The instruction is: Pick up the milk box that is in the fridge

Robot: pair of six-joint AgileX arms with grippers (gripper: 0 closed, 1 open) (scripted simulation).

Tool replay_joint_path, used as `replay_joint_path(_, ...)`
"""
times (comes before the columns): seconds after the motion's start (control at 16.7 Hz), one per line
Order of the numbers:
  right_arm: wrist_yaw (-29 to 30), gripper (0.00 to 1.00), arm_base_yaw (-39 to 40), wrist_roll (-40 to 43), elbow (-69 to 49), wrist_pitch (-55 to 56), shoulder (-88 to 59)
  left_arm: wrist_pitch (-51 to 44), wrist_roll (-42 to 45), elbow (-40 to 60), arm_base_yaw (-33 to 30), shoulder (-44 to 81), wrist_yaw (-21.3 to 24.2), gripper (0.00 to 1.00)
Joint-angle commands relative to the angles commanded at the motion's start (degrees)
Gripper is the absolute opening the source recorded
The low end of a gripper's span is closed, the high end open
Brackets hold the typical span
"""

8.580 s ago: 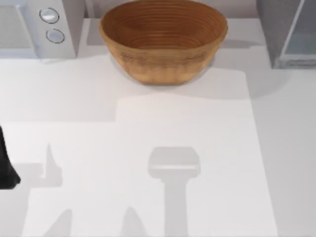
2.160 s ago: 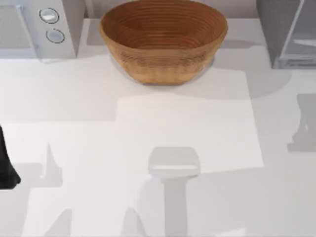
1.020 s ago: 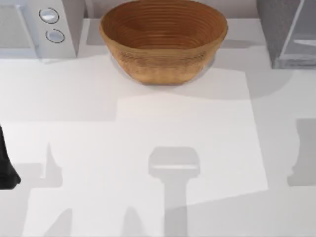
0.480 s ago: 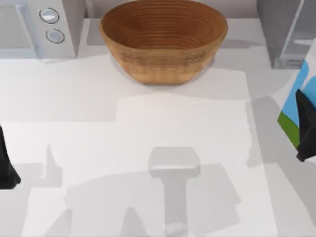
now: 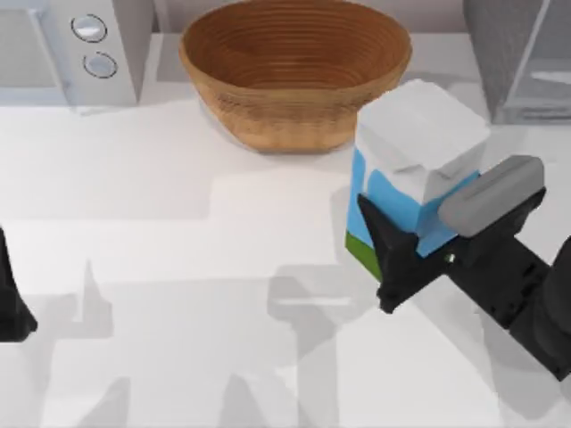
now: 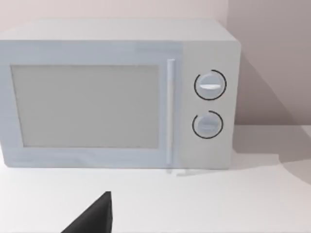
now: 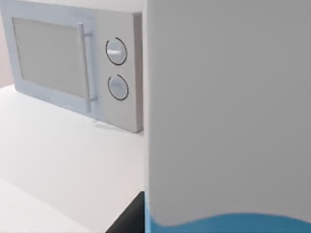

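The milk box point(image 5: 415, 152), white-topped with light-blue sides and a green base, hangs above the table just right of the basket's front. My right gripper point(image 5: 412, 242) is shut on it, reaching in from the right edge with one dark finger point(image 5: 388, 259) across the carton's near side. In the right wrist view the milk box point(image 7: 228, 111) stands very close, white above a blue band. The fridge point(image 5: 500, 53), dark grey with a pale glassy panel, stands at the back right, apart from the carton. My left gripper point(image 5: 11, 303) is parked at the far left edge.
A woven brown basket bowl point(image 5: 294, 71) sits at the back centre, close to the carton. A white microwave with two round knobs point(image 5: 62, 45) stands at the back left, and also faces the wrist cameras as the microwave point(image 6: 116, 92) and the microwave point(image 7: 77, 58).
My right arm has come in from the right edge carrying the milk box and moved left, up to the basket. The left arm has not moved.
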State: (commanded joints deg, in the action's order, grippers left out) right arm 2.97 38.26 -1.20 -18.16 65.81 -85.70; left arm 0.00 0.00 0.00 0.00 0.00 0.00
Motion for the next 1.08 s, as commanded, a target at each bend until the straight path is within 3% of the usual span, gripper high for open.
replay_joint_path(0.36,0.57,0.00,7.45,0.26,-4.06,13.25,-15.73,0.00,0.00,0.00,0.00,0.00,0.00,1.00)
replay_joint_path(1.08,0.49,0.00,7.80,0.38,-8.90,16.17,-23.52,0.00,0.00,0.00,0.00,0.00,0.00,1.00)
